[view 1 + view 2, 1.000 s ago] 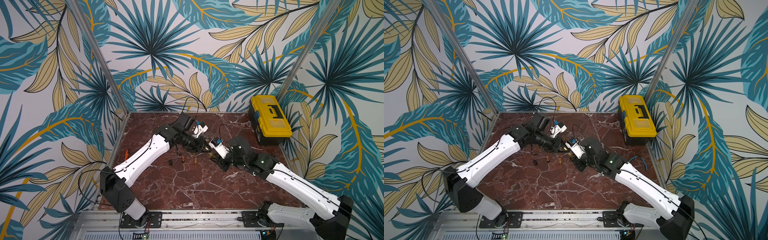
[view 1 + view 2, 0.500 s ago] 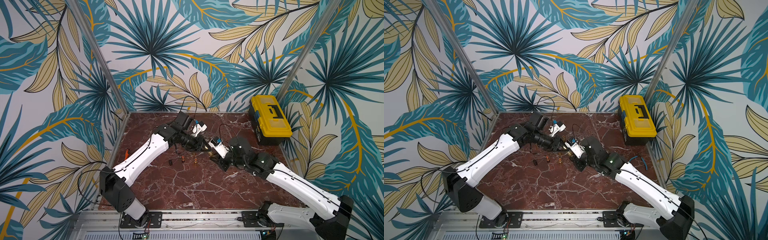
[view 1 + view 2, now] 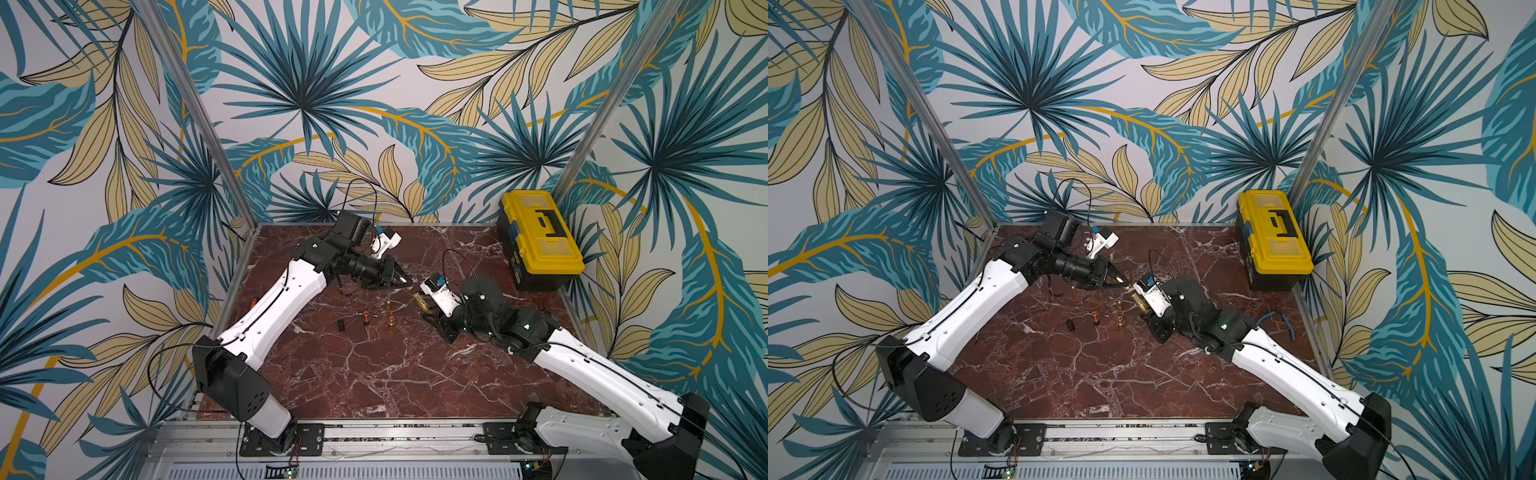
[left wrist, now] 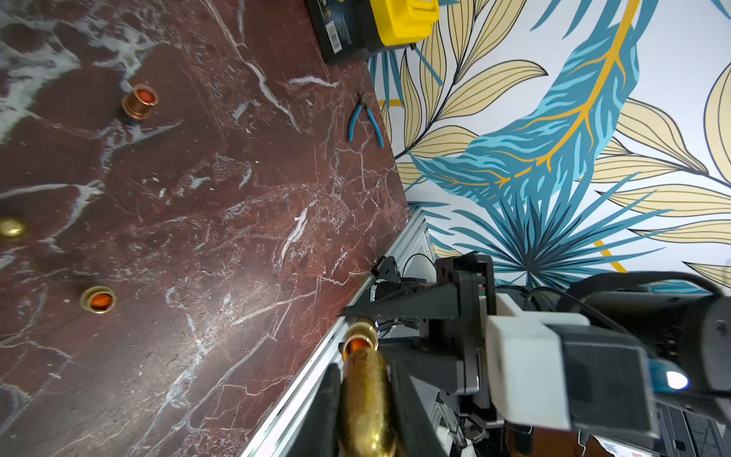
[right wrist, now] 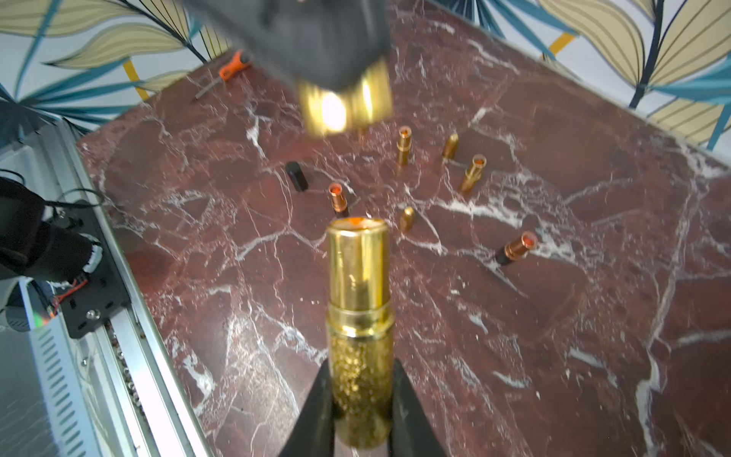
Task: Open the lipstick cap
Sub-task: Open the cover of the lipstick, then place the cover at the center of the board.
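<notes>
The lipstick is in two parts. My right gripper (image 5: 360, 380) is shut on the glittery gold base of the lipstick (image 5: 358, 316), whose orange tip shows at the top. My left gripper (image 4: 364, 372) is shut on the smooth gold cap (image 4: 366, 399), which is off the lipstick. A short gap separates the cap (image 5: 344, 103) from the tube. In both top views the two grippers face each other tip to tip above the middle of the table: the left gripper (image 3: 404, 282) and the right gripper (image 3: 422, 302), the lipstick (image 3: 1139, 302) between them.
Several small open lipsticks (image 3: 366, 318) and loose gold caps (image 5: 407, 217) stand or lie on the marble table (image 3: 374, 374) below the grippers, with a black cap (image 3: 341, 325). A yellow toolbox (image 3: 538, 239) sits at the back right, blue pliers (image 4: 364, 120) at the right edge, an orange screwdriver (image 5: 231, 71) at the left.
My left gripper has drawn back a little toward the back left with the cap. The right gripper has stayed nearly still with the lipstick.
</notes>
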`<move>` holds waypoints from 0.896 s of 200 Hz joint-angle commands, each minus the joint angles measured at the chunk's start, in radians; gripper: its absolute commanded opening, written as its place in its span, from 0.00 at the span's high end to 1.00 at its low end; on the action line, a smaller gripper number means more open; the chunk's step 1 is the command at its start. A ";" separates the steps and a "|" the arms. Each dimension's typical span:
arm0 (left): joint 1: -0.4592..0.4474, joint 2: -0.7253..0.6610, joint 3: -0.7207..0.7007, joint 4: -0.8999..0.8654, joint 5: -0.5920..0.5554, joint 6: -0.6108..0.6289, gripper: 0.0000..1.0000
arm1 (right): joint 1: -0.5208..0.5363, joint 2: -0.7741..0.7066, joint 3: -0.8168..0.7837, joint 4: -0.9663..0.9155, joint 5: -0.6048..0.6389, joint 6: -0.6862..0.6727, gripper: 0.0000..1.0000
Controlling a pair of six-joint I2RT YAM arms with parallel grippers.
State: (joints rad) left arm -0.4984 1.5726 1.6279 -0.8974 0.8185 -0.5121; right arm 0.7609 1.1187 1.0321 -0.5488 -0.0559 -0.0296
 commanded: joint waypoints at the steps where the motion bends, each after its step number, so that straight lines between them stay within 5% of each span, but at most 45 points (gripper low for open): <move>1: 0.008 -0.015 0.009 0.011 0.005 0.030 0.99 | 0.003 -0.003 -0.014 -0.072 0.026 0.020 0.96; 46: 0.007 0.013 -0.019 0.005 -0.144 0.057 0.99 | 0.008 -0.052 -0.012 -0.092 0.051 0.045 0.96; 89: -0.139 0.153 0.030 0.005 -0.598 0.129 0.99 | 0.008 -0.193 0.018 -0.125 0.165 0.075 0.95; 142: -0.259 0.413 0.172 0.013 -0.841 0.181 0.98 | 0.008 -0.318 0.007 -0.131 0.307 0.082 0.95; 179: -0.285 0.526 0.167 0.100 -0.844 0.185 0.99 | 0.008 -0.318 -0.004 -0.126 0.324 0.085 0.95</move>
State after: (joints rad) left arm -0.7738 2.0682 1.7863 -0.8627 0.0498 -0.3534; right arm 0.7647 0.7994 1.0435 -0.6582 0.2279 0.0414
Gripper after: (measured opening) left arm 0.204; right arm 0.210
